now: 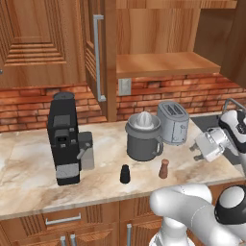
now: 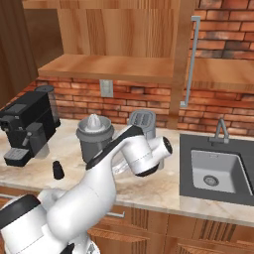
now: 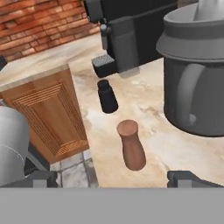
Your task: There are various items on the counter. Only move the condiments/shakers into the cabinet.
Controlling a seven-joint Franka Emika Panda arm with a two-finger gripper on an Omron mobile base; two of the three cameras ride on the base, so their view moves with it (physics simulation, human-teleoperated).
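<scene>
Presently, step in hand: approach to the first shaker; none of the shakers seen is on the cabinet shelf (image 1: 166,64), so I judge the task barely begun.
Far left, coffee machine (image 1: 63,137): black, upright on the counter (image 1: 29,168); not to be moved.
Pale grey shaker (image 1: 87,157): not clearly in view; cannot tell for certain where it stands.
Black shaker (image 1: 125,174): upright near the counter's front edge, between coffee machine and juicer, apart from both.
Juicer (image 1: 143,137): grey body, white cone, handle toward the right; stays put.
Brown wood shaker (image 1: 164,168): upright, just in front and to the right of the juicer, not touching it. In the hand view it sits lowest and most central (image 3: 131,145), with the black one (image 3: 107,96) behind it.
Toaster (image 1: 173,121): silver, behind and right of the juicer; stays put.
Gripper (image 1: 197,146): right of the brown shaker, above the counter; jaws spread wide, nothing between them.
Arm pose: rises from the base, elbow bent, hand turned sideways so it points leftward along the row of items.
Next move, judgement: close in until the brown shaker stands between the fingers, keeping clear of the juicer handle, then grip and lift toward the shelf.
Risk, judgement: the narrow tapered shaker could tip if one finger nudges it first.
</scene>
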